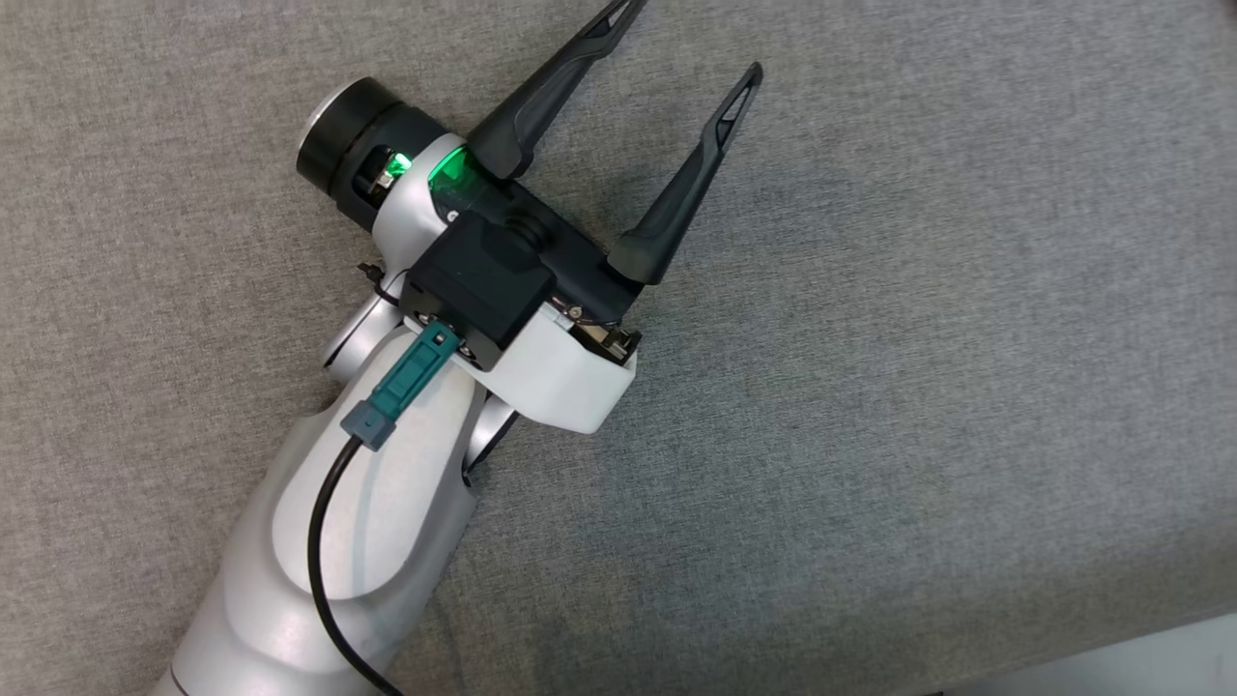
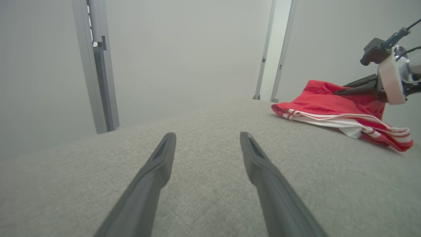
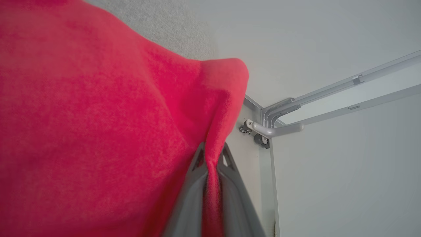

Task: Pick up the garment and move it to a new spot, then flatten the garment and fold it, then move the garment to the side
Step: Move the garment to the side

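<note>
Because the red, white-striped garment (image 2: 329,105) must go to a new spot, the right pincer (image 3: 212,150) is clamped on a raised fold of it above the grey fabric surface (image 2: 197,204), while the left pincer (image 2: 207,135) hovers wide open and empty, well apart.

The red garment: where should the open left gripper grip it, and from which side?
On the red garment, I would grip the striped hem at its near end, coming low over the grey surface from the left gripper side. That edge lies flat toward it; the right gripper pinches a raised fold opposite.
</note>
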You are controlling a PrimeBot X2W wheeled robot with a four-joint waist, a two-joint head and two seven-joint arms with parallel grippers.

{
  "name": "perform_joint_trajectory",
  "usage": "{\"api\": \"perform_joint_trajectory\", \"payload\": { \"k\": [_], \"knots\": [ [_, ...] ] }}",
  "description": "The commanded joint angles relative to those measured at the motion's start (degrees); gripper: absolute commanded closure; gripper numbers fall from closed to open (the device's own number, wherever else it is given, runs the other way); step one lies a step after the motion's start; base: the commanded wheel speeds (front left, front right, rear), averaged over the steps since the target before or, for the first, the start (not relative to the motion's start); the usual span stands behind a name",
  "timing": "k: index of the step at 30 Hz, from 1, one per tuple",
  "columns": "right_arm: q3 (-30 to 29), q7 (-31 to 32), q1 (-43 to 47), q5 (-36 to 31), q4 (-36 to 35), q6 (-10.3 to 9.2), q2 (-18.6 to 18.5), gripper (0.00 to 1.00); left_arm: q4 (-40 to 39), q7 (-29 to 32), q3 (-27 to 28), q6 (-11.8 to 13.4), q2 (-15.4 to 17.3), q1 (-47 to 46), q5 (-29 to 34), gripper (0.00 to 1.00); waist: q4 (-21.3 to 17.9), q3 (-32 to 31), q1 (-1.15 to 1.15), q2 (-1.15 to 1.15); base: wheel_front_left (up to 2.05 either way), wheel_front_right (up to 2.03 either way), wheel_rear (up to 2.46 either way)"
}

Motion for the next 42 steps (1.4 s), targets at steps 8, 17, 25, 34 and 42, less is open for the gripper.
{"api": "perform_joint_trajectory", "payload": {
  "k": [8, 17, 25, 34, 42],
  "knots": [
    [-3.6, -0.7, -1.1, -2.6, 3.8, -0.06, -1.1, 1.0, 5.1, 0.8, -0.3, -0.3, 2.4, 2.7, -0.4, 0.0, 1.4, 1.3, 0.0, -0.01, 0.0, 0.0, 0.0],
    [-6.6, 0.3, -2.2, -1.0, 6.7, -0.06, 1.8, 0.0, 4.4, 0.8, -0.9, 0.0, 1.7, 4.6, -1.1, 0.0, 2.5, -2.0, 0.0, -0.01, 0.0, 0.0, 0.0],
    [-5.4, 0.2, -3.1, -2.2, 3.7, -0.05, 3.6, 0.0, 3.2, 0.5, -0.5, 0.8, 0.5, 6.3, -2.3, 0.0, 3.1, -9.1, 0.0, -0.01, 0.0, 0.0, 0.0],
    [-4.5, -0.3, 1.3, 1.3, -5.3, -0.05, 11.3, 0.0, 2.6, 0.4, 2.8, 2.8, 0.0, 15.4, -5.0, 0.0, 6.6, -22.7, 0.0, -0.01, 0.0, 0.0, 0.0],
    [-5.5, -0.5, 10.6, 2.5, -13.8, -0.05, 18.0, 0.0, 2.1, 0.4, 8.2, 4.1, 0.0, 23.5, -6.8, 0.0, 10.5, -30.6, 0.0, -0.01, 0.0, 0.0, 0.0]
  ]
}}
